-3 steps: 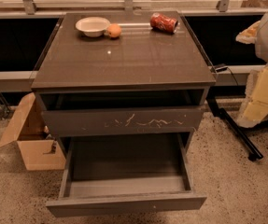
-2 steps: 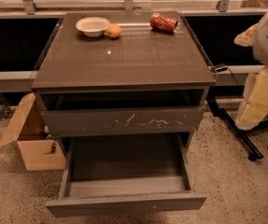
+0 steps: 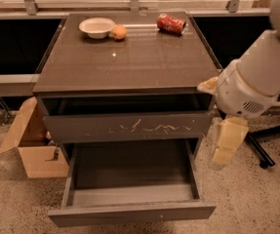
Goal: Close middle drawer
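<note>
Gripper [image 3: 229,143] hangs at frame right, released, beside the pulled-out middle drawer [image 3: 132,182] at lower centre; I judge this the approach, front-push next.

The arm [image 3: 256,77] now reaches much farther into view from the right. Earlier it sits at the picture's right edge, well apart from the cabinet [image 3: 125,67]. Now its white housing is just beside the cabinet's front right corner and covers a little of it. The gripper [image 3: 229,141] is lower and farther left than before. It hangs below the housing, near the right side of the open middle drawer [image 3: 132,184], level with the drawer's side wall. The arm also hides more of the black stand leg [image 3: 256,152] on the floor at the right than before.
</note>
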